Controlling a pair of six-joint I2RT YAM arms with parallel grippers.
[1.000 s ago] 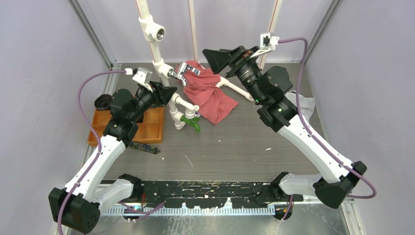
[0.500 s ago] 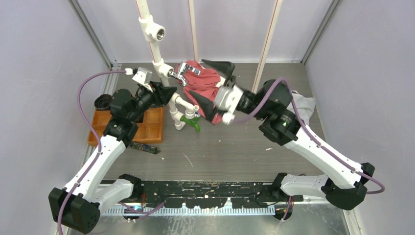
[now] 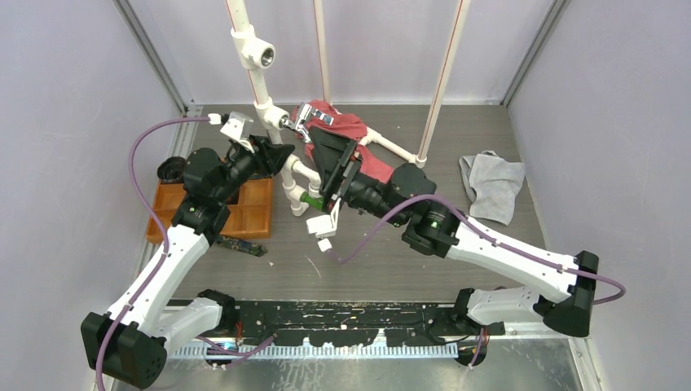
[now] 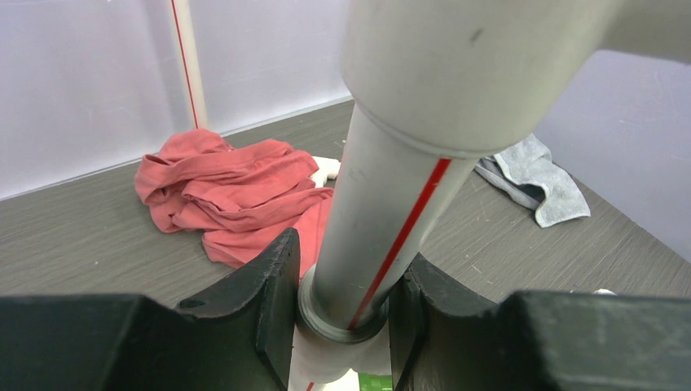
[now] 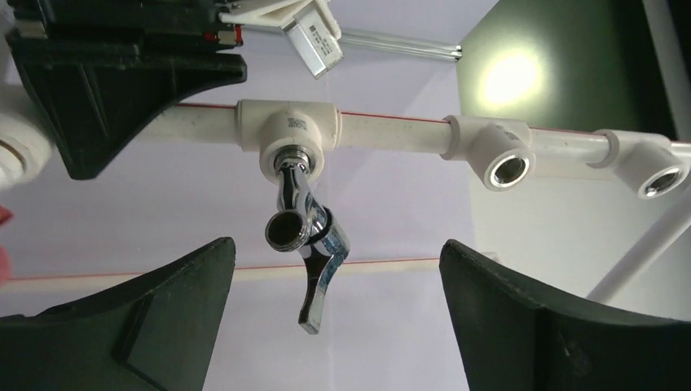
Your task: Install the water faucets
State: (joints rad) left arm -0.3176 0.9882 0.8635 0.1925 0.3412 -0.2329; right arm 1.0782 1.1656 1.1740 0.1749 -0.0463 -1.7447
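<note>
A silver faucet (image 3: 308,116) is screwed into a tee of the upright white pipe (image 3: 259,81). In the right wrist view the faucet (image 5: 305,244) hangs from that tee (image 5: 288,134), above and between my jaws. My right gripper (image 3: 326,159) is open wide and touches nothing; it also shows in its wrist view (image 5: 336,248). My left gripper (image 3: 281,159) is shut on the white pipe (image 4: 391,195), its fingers (image 4: 269,301) pressed on both sides. A green tap (image 3: 308,198) sits on the pipe's low end, partly hidden by my right gripper.
A red cloth (image 3: 358,126) lies behind the pipe and a grey cloth (image 3: 493,183) at right. An orange tray (image 3: 253,212) and a black lid (image 3: 171,171) sit at left. Two thin poles (image 3: 440,81) stand at the back. Open tees (image 5: 509,167) line the pipe.
My right arm has swung from the back right down to the front of the pipe, its open gripper now turned up under the silver faucet. My left arm has not moved.
</note>
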